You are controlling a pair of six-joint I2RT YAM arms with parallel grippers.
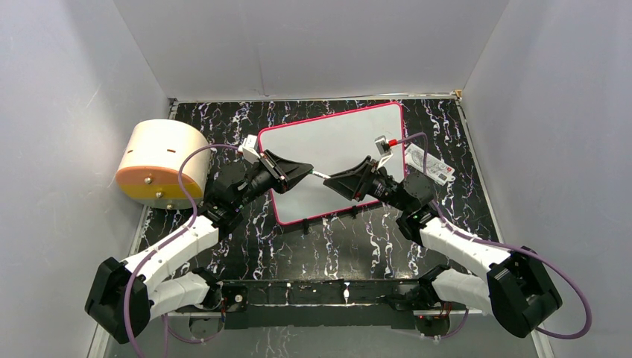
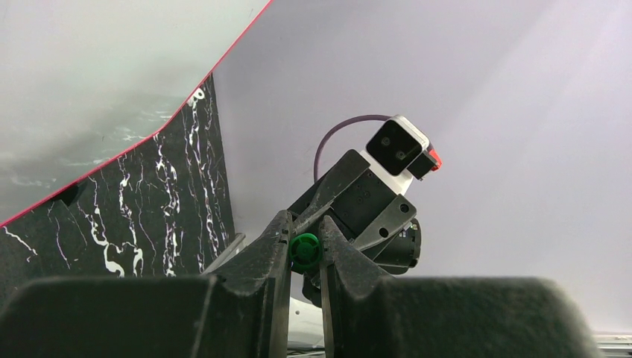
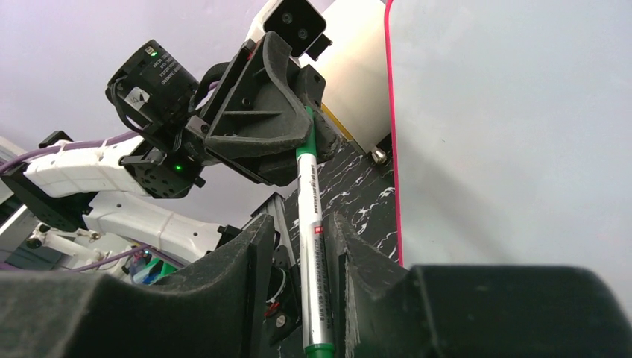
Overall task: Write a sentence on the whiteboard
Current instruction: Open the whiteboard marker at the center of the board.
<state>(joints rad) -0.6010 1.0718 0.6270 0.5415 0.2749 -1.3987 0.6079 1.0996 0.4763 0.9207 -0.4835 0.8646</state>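
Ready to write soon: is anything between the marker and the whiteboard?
Nothing lies on the whiteboard. But the marker is held over it with its green end clamped in the left fingers, so its tip is probably covered.
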